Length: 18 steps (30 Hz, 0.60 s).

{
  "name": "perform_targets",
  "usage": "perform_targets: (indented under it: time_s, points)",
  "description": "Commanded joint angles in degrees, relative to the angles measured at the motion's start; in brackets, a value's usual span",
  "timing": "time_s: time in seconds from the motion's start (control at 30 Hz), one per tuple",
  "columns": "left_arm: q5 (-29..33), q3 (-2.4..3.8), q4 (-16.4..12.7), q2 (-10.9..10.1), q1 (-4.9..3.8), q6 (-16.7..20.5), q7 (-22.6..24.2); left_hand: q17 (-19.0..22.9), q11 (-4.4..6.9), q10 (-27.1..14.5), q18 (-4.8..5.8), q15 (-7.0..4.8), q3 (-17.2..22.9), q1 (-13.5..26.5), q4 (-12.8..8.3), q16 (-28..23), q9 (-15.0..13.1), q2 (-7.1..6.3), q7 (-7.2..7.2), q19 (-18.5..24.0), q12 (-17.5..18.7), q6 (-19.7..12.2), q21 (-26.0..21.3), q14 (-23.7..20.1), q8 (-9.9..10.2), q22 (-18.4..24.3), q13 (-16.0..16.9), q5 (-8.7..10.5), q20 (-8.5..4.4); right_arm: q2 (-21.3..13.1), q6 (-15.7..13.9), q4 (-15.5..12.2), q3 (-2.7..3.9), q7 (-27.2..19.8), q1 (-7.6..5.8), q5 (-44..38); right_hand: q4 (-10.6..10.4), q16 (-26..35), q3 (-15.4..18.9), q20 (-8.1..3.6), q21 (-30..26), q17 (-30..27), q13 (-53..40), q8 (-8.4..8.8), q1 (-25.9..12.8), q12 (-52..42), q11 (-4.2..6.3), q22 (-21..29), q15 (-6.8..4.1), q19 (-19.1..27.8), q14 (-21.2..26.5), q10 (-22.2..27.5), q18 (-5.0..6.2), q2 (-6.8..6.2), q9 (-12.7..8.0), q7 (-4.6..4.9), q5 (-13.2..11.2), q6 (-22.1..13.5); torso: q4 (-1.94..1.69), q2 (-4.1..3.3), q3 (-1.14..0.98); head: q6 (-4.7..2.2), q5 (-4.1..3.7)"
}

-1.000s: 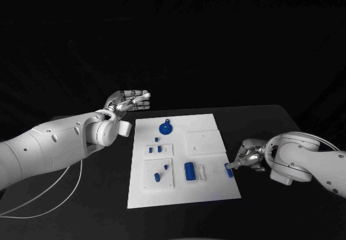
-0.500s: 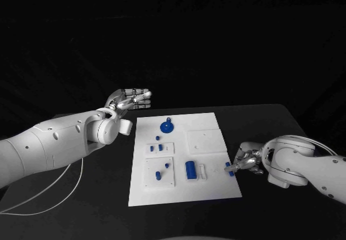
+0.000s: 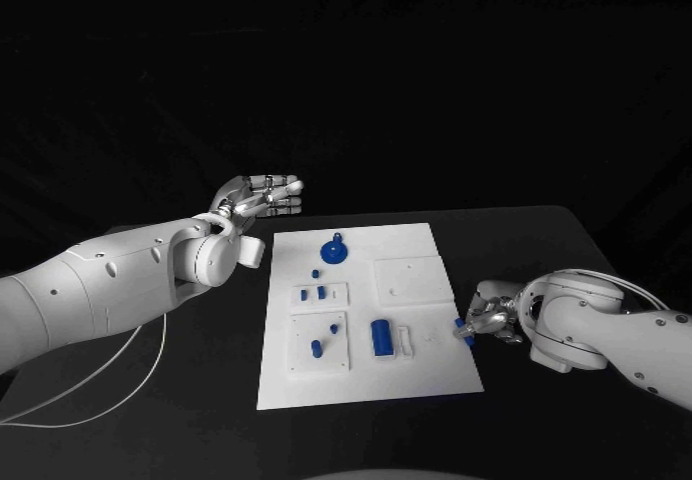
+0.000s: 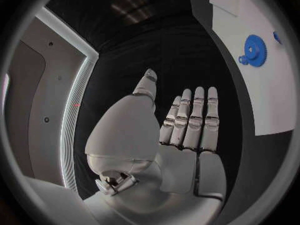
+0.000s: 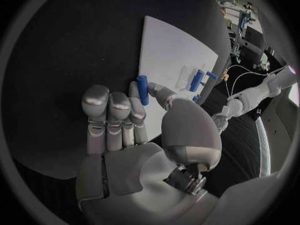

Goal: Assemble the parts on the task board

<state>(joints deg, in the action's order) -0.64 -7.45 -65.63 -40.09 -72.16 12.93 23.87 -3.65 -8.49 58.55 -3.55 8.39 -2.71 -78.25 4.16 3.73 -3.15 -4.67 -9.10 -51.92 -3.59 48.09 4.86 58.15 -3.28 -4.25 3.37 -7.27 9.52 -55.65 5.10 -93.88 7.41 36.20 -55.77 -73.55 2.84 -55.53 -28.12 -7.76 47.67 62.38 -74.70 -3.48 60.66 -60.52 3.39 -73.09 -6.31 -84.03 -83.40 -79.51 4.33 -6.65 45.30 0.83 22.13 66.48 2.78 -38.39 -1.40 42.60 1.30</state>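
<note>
Here, a white task board (image 3: 418, 375) lies in the middle of a black bench (image 3: 548, 240), its long sides running from the robot toward the far edge. The right hand (image 3: 486, 322) sits at the board's right edge, near the front corner, and pinches a small blue peg (image 5: 142, 89) between thumb and fingertip; the remaining fingers (image 5: 110, 116) lie close together beside it. The peg lies roughly level in the grip, just at the board's rim.

The left hand (image 3: 263, 198) hangs off the board's far left corner, above the bench, holding nothing. In the left wrist view its fingers (image 4: 194, 117) are pressed side by side, bent forward from the palm.

On the board, a blue gear (image 3: 333, 253) rests near the far edge. Below it are a few small blue pieces (image 3: 309, 295) toward the left edge, and a longer blue block (image 3: 381, 338) lies nearer the front, just beside a white slotted piece (image 3: 405, 343).
</note>
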Motion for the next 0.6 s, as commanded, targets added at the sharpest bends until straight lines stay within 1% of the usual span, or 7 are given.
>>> perform_targets:
  time_s: [0.03, 0.1, 0.2, 0.33, 0.4, 0.5, 0.6]
  points:
    - [-0.2, 0.04, -0.1, 0.0, -0.01, -0.9, 0.2, 0.1, -0.06, 0.0, -0.32, 0.13, 0.0, 0.2, 0.5, -0.3, 0.0, 0.11, -0.02, -0.3, 0.2, -0.4, 0.0, -0.2, 0.1, 0.0, 0.0, 0.25, -0.11, 0.1, -1.9, 0.5, -0.31, 0.2, 0.42, -0.5, 7.6, 0.2, -6.9, 0.28, -0.3, -0.1, 0.2, -0.32, -1.7, 0.1, 0.08, -0.2, 0.07, -3.1, -0.2, -0.1, -0.24, 1.81, 2.2, 0.47, 1.3, -0.3, -0.01, -0.01, 0.0, -0.06, -0.13]
    - [-0.2, 0.03, -0.1, 0.0, -0.01, -0.9, 0.2, 0.1, -0.06, 0.0, -0.32, 0.13, 0.0, 0.2, 0.5, -0.3, 0.0, 0.11, -0.02, -0.3, 0.2, -0.4, 0.0, -0.2, 0.1, 0.0, 0.0, 0.25, -0.11, 0.1, -2.6, 0.6, -0.32, 0.2, 0.43, 0.1, 8.7, 0.2, -8.2, 0.33, -0.3, -0.2, 0.2, -0.31, -2.5, 0.1, 0.07, -0.3, 0.12, -3.1, -0.2, -0.2, -0.23, 2.22, 3.1, 0.52, 1.6, -0.1, -0.02, 0.02, -0.01, 0.06, -0.02]
    - [-0.2, 0.03, -0.1, 0.0, -0.01, -0.8, 0.1, 0.1, -0.32, -0.1, -0.22, 0.29, 0.1, 0.2, 0.6, -0.3, 0.0, -0.01, -0.48, -0.4, 0.2, -1.4, 0.0, -0.1, 0.1, 0.0, 0.0, 0.21, -0.21, -0.1, -3.6, 0.5, -0.32, 0.0, 0.44, 1.1, 9.3, 0.2, -9.1, 0.35, -0.2, -0.3, 0.3, -0.28, -2.6, 0.1, 0.06, -0.4, 0.13, -3.1, -0.2, -0.2, -0.23, 2.42, 3.6, 0.59, 1.2, 0.1, 0.05, 0.02, -0.01, -0.04, 0.05]
    - [-0.2, 0.02, 0.0, 0.0, -0.01, -0.8, 0.0, 0.1, -0.34, -0.1, -0.21, 0.29, 0.1, 0.2, 0.7, -0.3, 0.0, -0.05, -0.53, -0.4, 0.2, -1.5, 0.0, -0.1, 0.1, 0.0, 0.0, 0.21, -0.23, -0.4, -4.7, 0.2, -0.3, -0.4, 0.44, 1.9, 9.5, 0.2, -9.4, 0.35, -0.3, -0.4, 0.3, -0.27, -2.6, 0.1, 0.06, -0.4, 0.13, -3.1, -0.2, -0.3, -0.23, 2.33, 3.7, 0.57, 1.1, 0.2, 0.06, 0.01, -0.03, 0.04, 0.12]
    - [-0.2, 0.01, 0.0, 0.0, -0.01, -0.8, 0.0, 0.1, -0.34, -0.1, -0.21, 0.29, 0.1, 0.2, 0.7, -0.3, 0.0, -0.05, -0.53, -0.4, 0.2, -1.5, 0.0, -0.1, 0.1, 0.0, 0.0, 0.21, -0.23, -0.7, -5.0, 0.1, -0.18, -0.5, 0.44, 2.3, 9.5, 0.2, -9.5, 0.35, -0.3, -0.4, 0.4, -0.28, -2.6, 0.2, 0.08, -0.4, 0.12, -3.1, -0.2, -0.3, -0.23, 2.27, 3.7, 0.55, 1.1, 0.3, 0.05, 0.03, -0.03, 0.01, 0.14]
    - [-0.2, 0.0, 0.0, 0.0, -0.01, -0.8, -0.1, 0.1, -0.34, -0.1, -0.21, 0.29, 0.1, 0.2, 0.7, -0.3, 0.0, -0.05, -0.53, -0.4, 0.2, -1.5, 0.0, -0.1, 0.1, 0.0, 0.0, 0.21, -0.23, -1.2, -5.3, -0.2, 0.36, -0.6, 0.4, 2.9, 9.6, 0.3, -9.5, 0.34, -0.3, -0.5, 0.4, -0.29, -2.5, 0.2, 0.09, -0.4, 0.12, -3.1, -0.1, -0.3, -0.23, 2.19, 3.8, 0.53, 1.1, 0.4, 0.05, 0.03, 0.0, 0.07, 0.19]
    - [-0.2, -0.01, 0.0, 0.0, 0.0, -0.8, -0.1, 0.1, -0.34, -0.1, -0.21, 0.29, 0.1, 0.2, 0.7, -0.3, 0.0, -0.05, -0.53, -0.4, 0.2, -1.5, 0.0, -0.1, 0.1, 0.0, 0.0, 0.21, -0.23, -1.7, -5.5, -0.8, 1.27, -0.6, 0.2, 3.8, 9.6, 0.3, -9.5, 0.31, -0.4, -0.5, 0.5, -0.27, -2.5, 0.3, 0.1, -0.4, 0.09, -3.1, -0.1, -0.3, -0.21, 2.13, 3.8, 0.53, 1.2, 0.5, 0.05, 0.04, 0.01, 0.02, 0.19]
